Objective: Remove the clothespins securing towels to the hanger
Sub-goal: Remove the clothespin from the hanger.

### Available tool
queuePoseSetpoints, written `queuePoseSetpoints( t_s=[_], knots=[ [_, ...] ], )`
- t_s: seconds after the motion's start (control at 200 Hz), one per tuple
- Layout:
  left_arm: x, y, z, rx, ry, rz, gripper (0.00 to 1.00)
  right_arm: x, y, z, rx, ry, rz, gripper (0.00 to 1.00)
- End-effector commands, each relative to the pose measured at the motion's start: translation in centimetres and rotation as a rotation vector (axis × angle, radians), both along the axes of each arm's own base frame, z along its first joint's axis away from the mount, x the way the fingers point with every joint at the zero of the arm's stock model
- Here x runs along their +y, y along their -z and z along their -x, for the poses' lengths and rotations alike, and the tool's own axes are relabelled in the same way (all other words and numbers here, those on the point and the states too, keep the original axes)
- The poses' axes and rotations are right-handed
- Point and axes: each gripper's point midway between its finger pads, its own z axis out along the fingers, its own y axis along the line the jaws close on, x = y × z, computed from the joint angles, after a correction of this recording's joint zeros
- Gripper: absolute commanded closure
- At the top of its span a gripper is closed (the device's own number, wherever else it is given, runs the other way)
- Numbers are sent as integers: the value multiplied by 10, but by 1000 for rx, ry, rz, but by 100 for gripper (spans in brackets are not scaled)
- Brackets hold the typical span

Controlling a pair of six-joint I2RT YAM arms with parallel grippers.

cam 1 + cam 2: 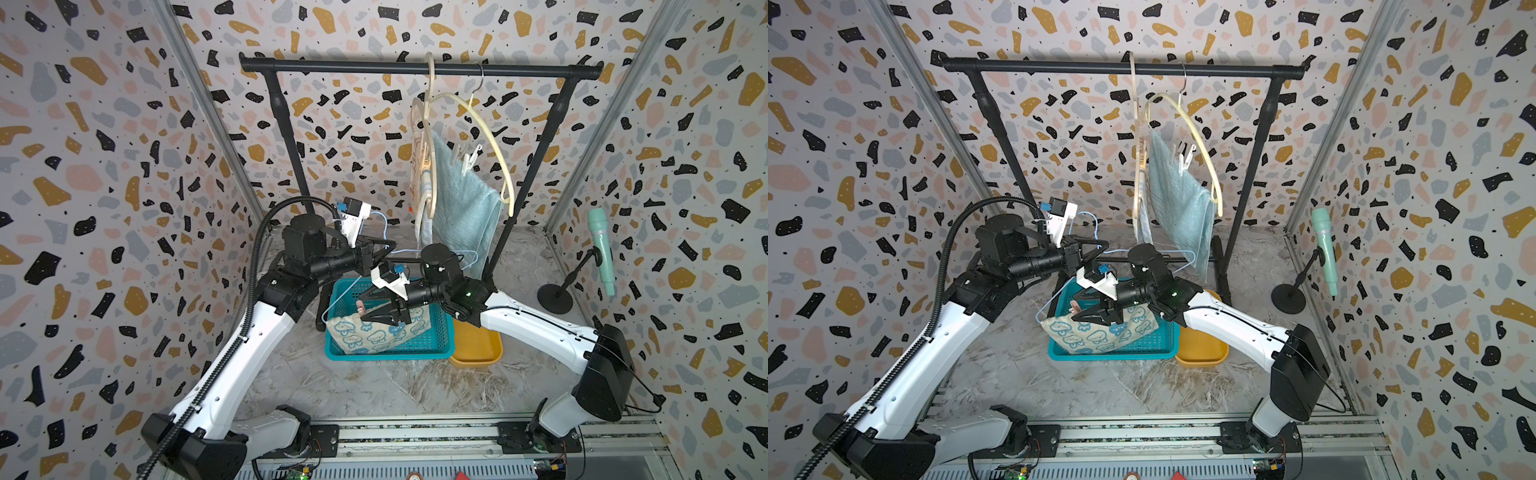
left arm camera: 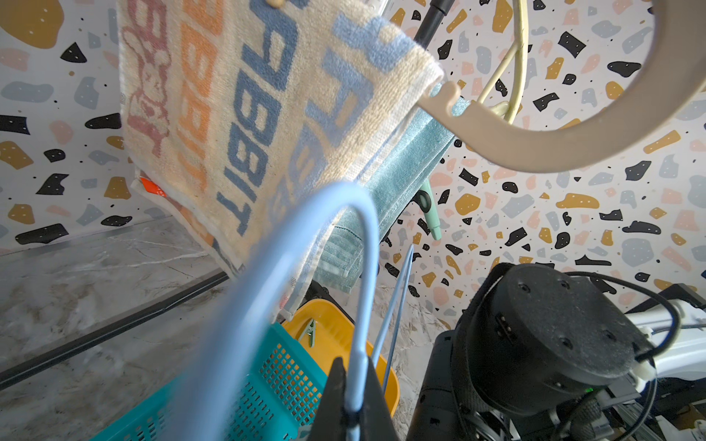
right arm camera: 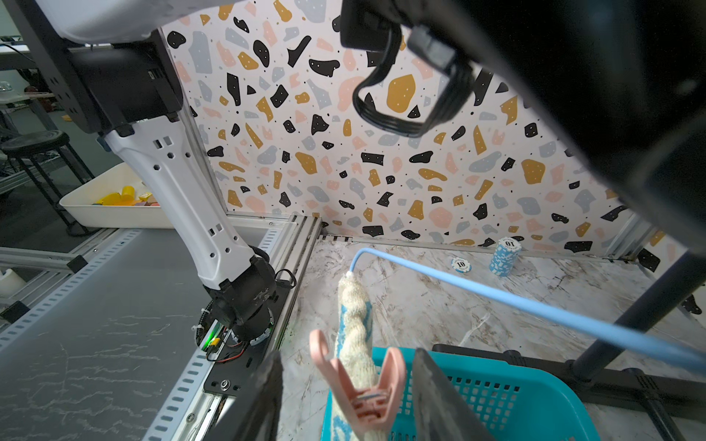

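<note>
Clothespin [image 3: 359,389] on towel [image 3: 353,305], hanger [image 3: 535,306] clamped

teal perforated plastic basket [image 1: 390,353] on marble-patterned tabletop [image 1: 395,390] | shallow yellow plastic tray [image 1: 478,349] just beside basket | black metal clothes rack [image 1: 415,67] behind both | mint-green microphone [image 1: 602,249] on black round-base stand [image 1: 555,297], apart from basket | blue-white poker-chip stack [image 3: 505,256] on tabletop

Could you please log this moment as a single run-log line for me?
left claw: shut on blue hanger | right claw: open, straddling pink clothespin | cream towel: pinned, over teal basket
</note>
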Motion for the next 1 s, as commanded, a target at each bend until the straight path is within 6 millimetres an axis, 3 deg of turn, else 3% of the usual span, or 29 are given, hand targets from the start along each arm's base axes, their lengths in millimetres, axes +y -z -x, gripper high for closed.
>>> queuePoseSetpoints(
  t_s=[0.0,0.581,0.996],
  knots=[
    [-5,-14,4,-44,23,31,100,7,-5,7,-5,-21,2,45],
    [3,-17,-6,-4,-73,48,100,6,-4,15,-59,27,13,45],
    [-1,-11,-8,43,-56,63,100,-1,-1,24,-65,28,17,46]
  ],
)
